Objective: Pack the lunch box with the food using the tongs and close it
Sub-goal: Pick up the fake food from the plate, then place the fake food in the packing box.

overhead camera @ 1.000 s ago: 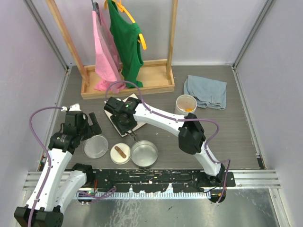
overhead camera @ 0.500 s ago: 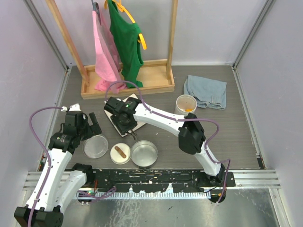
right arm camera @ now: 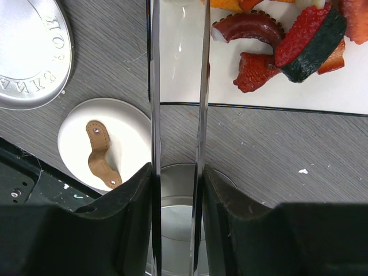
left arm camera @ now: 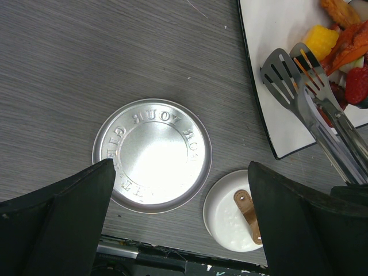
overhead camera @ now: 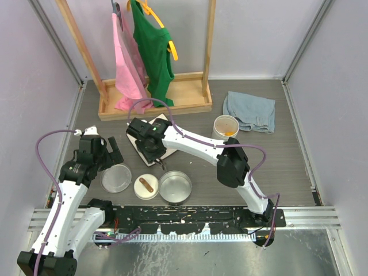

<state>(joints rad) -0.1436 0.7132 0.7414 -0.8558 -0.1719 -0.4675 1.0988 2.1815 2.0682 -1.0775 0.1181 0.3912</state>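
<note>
My right gripper (right arm camera: 177,172) (overhead camera: 150,150) is shut on the silver tongs (right arm camera: 201,86), one finger pressing each thin arm. The tongs' slotted tips (left arm camera: 293,75) hover over the food (left arm camera: 345,52) (right arm camera: 276,40) on the white plate (left arm camera: 276,29) (overhead camera: 163,122): orange, red and dark pieces. Below the wrist is the lunch box's wide shallow tin (overhead camera: 175,187) (right arm camera: 175,195). Its flat disc lid (left arm camera: 152,155) (overhead camera: 116,177) lies to the left, with my left gripper (left arm camera: 181,190) (overhead camera: 109,152) open above it, holding nothing. The taller white cup (overhead camera: 225,126) stands back right with orange pieces inside.
A small white round dish (left arm camera: 236,210) (overhead camera: 145,187) (right arm camera: 100,149) with a brown strap-like piece sits between lid and tin. A blue cloth (overhead camera: 250,111) lies at the back right. A wooden rack (overhead camera: 155,98) with pink and green garments stands at the back.
My right gripper has squeezed the tongs' arms a little closer together. Both arms hold their places in the top view.
</note>
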